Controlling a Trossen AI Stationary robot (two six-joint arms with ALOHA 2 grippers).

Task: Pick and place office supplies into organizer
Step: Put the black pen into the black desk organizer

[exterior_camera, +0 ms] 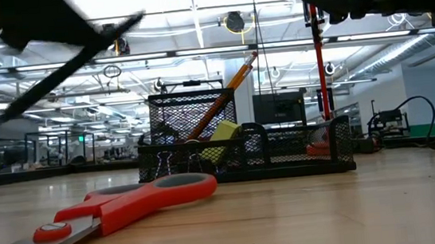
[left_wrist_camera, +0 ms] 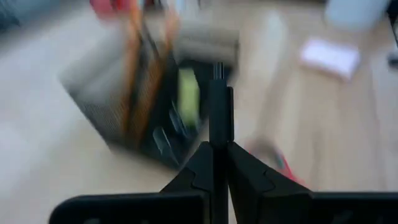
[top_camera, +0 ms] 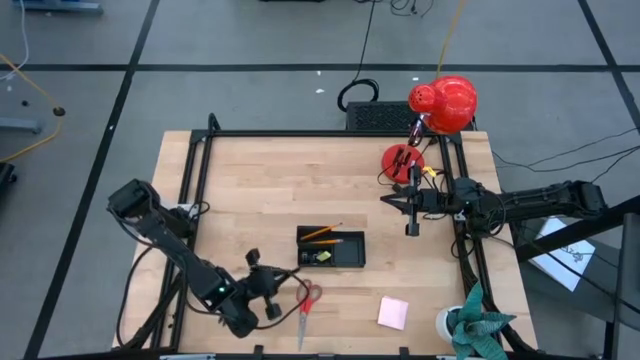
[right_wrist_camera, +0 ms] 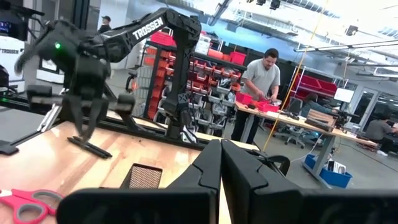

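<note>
My left gripper [top_camera: 268, 290] hangs above the table's near side, left of the red-handled scissors [top_camera: 307, 300], and is shut on a black pen [exterior_camera: 75, 59]. The black mesh organizer [top_camera: 331, 247] stands mid-table with two orange pencils [top_camera: 320, 233] leaning in it and a yellow-green bit [left_wrist_camera: 188, 96] inside. The scissors lie flat on the wood. A pink sticky-note pad [top_camera: 392, 313] lies toward the near right. My right gripper [top_camera: 412, 225] is shut and hovers over the right far part, touching nothing. My left gripper pinches the black pen's barrel [left_wrist_camera: 216, 134] between its two fingers [right_wrist_camera: 79, 127], which come from above, at a slant. The pen is lifted clear of the table and sits slanted; one end [left_wrist_camera: 216, 68] sticks out past the fingertips toward the organizer.
A red desk lamp [top_camera: 442, 105] stands at the far right corner beside a black box with cables [top_camera: 375, 112]. A plant in a white pot sits at the near right corner. Bare wood lies left of the organizer. A person [right_wrist_camera: 260, 93] works in the room behind.
</note>
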